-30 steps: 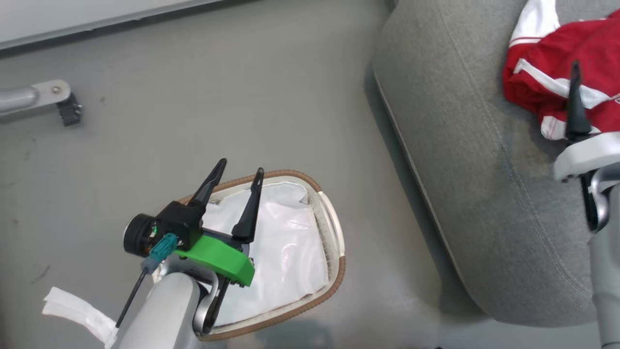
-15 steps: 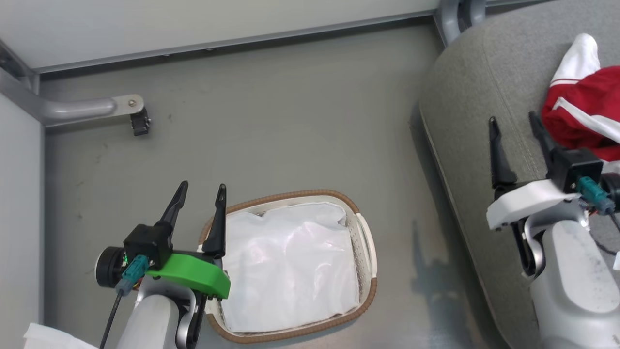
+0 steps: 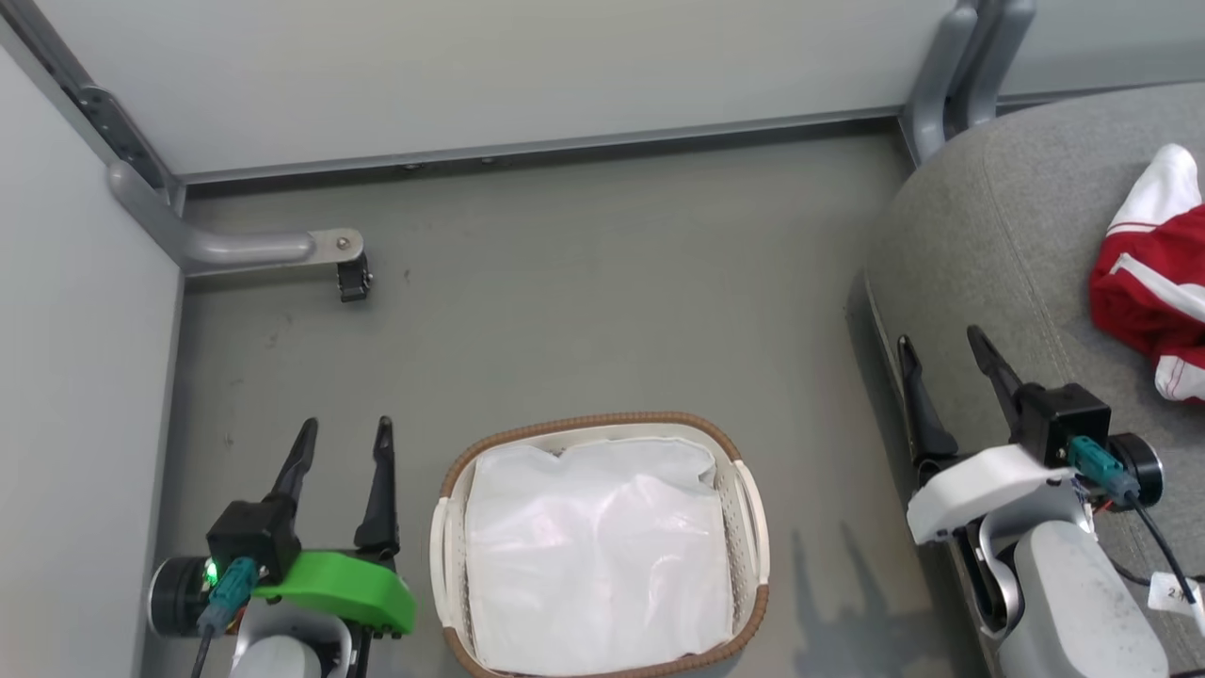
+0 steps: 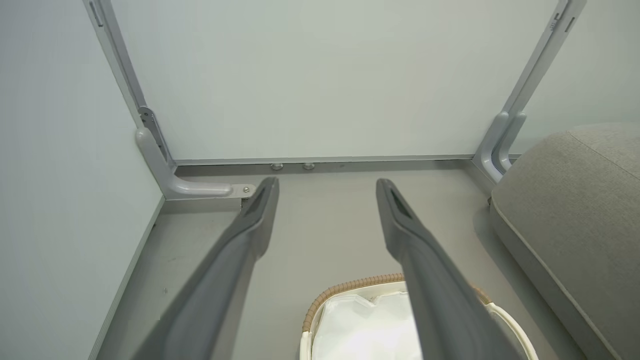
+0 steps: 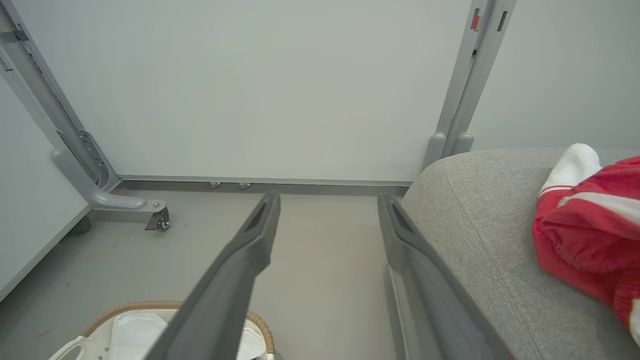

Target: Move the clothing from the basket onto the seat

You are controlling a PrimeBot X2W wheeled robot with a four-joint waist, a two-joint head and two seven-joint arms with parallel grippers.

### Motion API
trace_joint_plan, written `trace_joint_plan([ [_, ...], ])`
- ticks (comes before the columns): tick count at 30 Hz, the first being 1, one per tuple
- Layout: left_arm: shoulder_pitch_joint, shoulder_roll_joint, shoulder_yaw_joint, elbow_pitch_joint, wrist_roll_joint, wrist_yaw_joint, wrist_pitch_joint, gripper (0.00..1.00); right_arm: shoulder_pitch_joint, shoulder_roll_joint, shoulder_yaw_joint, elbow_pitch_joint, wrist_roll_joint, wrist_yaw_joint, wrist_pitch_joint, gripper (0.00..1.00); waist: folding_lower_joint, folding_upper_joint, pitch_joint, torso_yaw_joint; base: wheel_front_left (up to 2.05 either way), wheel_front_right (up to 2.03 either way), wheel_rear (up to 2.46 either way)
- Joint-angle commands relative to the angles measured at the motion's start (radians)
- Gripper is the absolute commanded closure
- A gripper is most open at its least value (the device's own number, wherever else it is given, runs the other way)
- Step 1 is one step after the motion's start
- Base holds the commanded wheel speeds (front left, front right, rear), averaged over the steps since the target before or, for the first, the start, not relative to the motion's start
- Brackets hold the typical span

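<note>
Here, the clothing lies bunched on the seat, at the right edge of the head view and partly cut off by it. It is red with white stripes, and its white end points up the view, toward the back wall. No lettering on it can be read. In the right wrist view the same heap rests on the grey cushion, white part farthest away.

The seat's stitched left edge runs from near to far, leaning slightly, with a rounded corner beside a grey post.

The basket stands on the floor, well apart from the clothing. It holds a white liner. Its near end reaches the bottom of the frame, and its long axis runs from left to right.

The left gripper sits just beside the basket's left side, fingers parted and pointing toward the wall, holding nothing. The right gripper hangs over the seat's left edge, jaws likewise spread and empty.

A small white tag hangs on the right arm's cable; its print is too small to read.
</note>
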Motion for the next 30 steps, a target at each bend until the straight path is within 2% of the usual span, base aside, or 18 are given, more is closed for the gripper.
trace_joint_plan([
  [1, 0.024, 0.001, 0.007, -0.001, 0.005, 0.0, -0.001, 0.0, 0.029, -0.002, 0.005, -0.005, 0.013, -0.001, -0.002, 0.0, 0.0001, 0.0, -0.032, 0.019, 0.0, 0.0, 0.0],
  [14, 0.133, -0.002, 0.029, 0.004, -0.024, 0.0, -0.001, 0.0, 0.154, -0.002, 0.057, -0.014, 0.057, -0.001, -0.002, 0.0, 0.0001, 0.0, -0.122, 0.016, 0.0, 0.0, 0.0],
  [29, 0.181, -0.001, 0.034, 0.018, -0.091, 0.0, -0.001, 0.0, 0.243, -0.002, 0.052, -0.009, 0.074, -0.001, -0.002, 0.0, 0.0001, 0.0, -0.164, 0.035, 0.0, 0.0, 0.0],
  [30, 0.163, -0.003, 0.029, 0.022, -0.087, 0.0, 0.0, 1.0, 0.234, 0.002, 0.055, -0.007, 0.067, 0.0, 0.0, 1.0, 0.0001, 0.0, -0.163, 0.034, 0.0, 0.0, 0.0],
])
